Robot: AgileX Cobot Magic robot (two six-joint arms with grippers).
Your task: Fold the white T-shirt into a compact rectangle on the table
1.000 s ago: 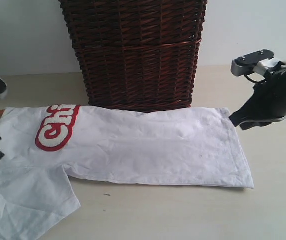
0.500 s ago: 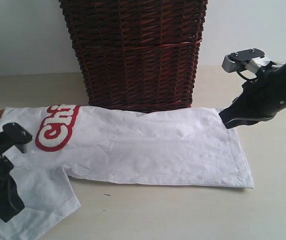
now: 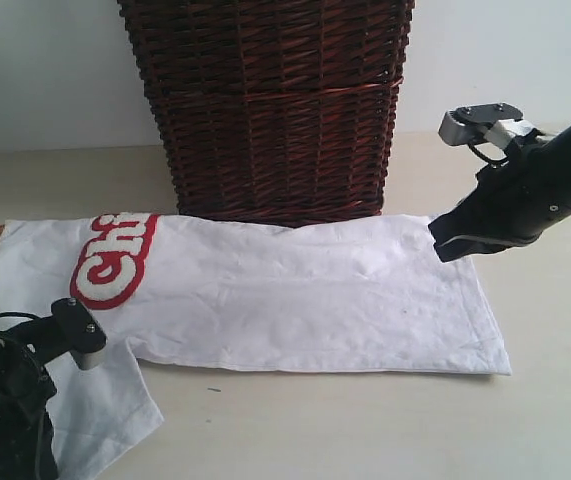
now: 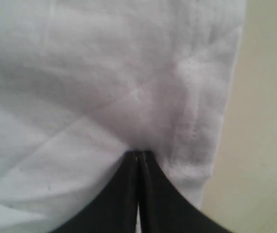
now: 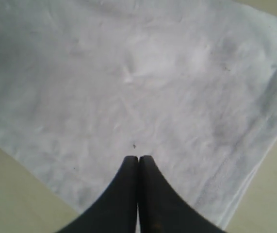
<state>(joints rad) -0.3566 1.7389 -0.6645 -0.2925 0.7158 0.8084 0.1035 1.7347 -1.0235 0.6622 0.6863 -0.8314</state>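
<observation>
Presently the white T-shirt (image 3: 295, 300) is lying flat on the table (image 3: 365, 430), my left pincer (image 4: 138, 154) is pressing closed against its sleeve, grip uncertain, my right pincer (image 5: 138, 158) is hovering closed and empty over the hem corner, and I am aiming for square edges.

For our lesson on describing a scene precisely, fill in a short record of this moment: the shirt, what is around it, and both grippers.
Shirt: white T-shirt, lying as a long flat strip on the table, red lettering at the left arm's end
Sleeve: spread toward the front left
Behind it: dark wicker basket
Left gripper: shut, tips on the sleeve; pinch unclear
Right gripper: shut, near the shirt's far right corner
</observation>
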